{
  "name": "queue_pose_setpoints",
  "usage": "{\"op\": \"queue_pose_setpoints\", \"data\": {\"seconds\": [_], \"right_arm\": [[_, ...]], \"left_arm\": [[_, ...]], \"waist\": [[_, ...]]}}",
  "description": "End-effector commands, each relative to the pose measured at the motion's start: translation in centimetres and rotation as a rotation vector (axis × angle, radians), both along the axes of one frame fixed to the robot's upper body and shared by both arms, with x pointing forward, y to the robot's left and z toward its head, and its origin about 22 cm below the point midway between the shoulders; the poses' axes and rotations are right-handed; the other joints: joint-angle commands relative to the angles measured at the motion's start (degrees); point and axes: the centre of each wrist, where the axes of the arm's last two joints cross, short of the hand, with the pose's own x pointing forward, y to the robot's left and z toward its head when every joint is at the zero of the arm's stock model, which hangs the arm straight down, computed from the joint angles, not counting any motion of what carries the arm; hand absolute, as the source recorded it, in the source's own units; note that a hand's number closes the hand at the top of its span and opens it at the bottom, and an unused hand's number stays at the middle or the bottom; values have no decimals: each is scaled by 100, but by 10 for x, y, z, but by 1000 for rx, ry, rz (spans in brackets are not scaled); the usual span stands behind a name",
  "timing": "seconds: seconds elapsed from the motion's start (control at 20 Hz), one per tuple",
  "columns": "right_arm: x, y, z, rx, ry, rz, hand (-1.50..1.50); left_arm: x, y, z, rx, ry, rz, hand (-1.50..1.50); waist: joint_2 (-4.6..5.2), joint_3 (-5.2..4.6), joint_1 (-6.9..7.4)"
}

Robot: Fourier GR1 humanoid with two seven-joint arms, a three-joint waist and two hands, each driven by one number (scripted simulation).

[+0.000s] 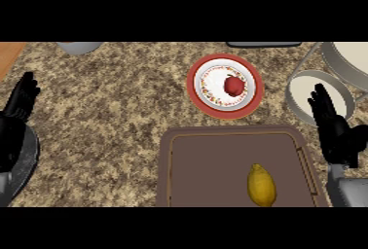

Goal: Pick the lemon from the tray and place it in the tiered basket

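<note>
Surface (pixel 108 121): I see a speckled brown stone top filling the head view.
Tray (pixel 215 165): brown, rectangular with a raised rim, at the lower centre; its near edge runs out of view.
Tiered basket (pixel 345 73): grey-rimmed round tiers with pale insides at the upper right, well apart from the tray's middle.
Plate (pixel 215 104): red-rimmed with a white centre, just beyond the tray's far edge.
Left robot hand (pixel 22 99): I read it as open, fingers straight and pointing up, resting at the left edge and holding nothing.
Right robot hand (pixel 332 124): open, fingers straight, in front of the lower basket tier, holding nothing.
Lemon (pixel 262 186): yellow, elongated, lying on the tray's right half near its front.
Red fruit (pixel 234 84): on the plate's centre.
</note>
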Motion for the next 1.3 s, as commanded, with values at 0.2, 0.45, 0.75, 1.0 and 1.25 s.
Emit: {"op": "queue_pose_setpoints", "data": {"seconds": [0.2,0.45,0.75,1.0,1.25], "right_arm": [[-30,-26,71,-172,-317,-202,150],[-67,-60,36,44,-214,-823,-150],[-145,3,63,39,-358,-792,-150],[-186,19,68,-79,19,-559,-150],[-216,21,89,-300,281,-427,-150]], "left_arm": [[-40,-24,-93,-187,305,157,0],[-61,-38,-124,-291,400,197,0],[-76,-61,-144,-280,376,146,0],[-55,-68,-133,-272,368,115,0],[-50,-69,-131,-281,357,115,0]], "waist": [[-43,-91,-232],[-82,-85,-590],[-4,-76,-121],[67,-112,-142],[111,-118,-38]]}}
